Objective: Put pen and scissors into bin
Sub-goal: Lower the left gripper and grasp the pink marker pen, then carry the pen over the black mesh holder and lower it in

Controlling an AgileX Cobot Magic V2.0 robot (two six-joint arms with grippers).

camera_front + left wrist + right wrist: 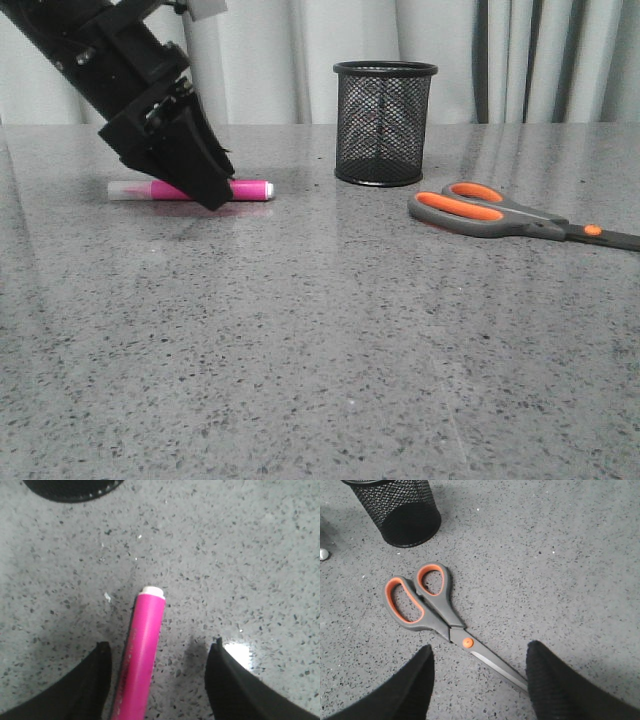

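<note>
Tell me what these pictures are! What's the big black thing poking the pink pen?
That's a robot arm. Its left claw is open around the pink pen, which lies on the grey table, not squeezed yet. One picture looks from the front. The other two come from cameras on the robot's wrists. The right claw hangs open above the scissors. The black mesh bin stands between the pen and the scissors. Nothing is held.
</note>
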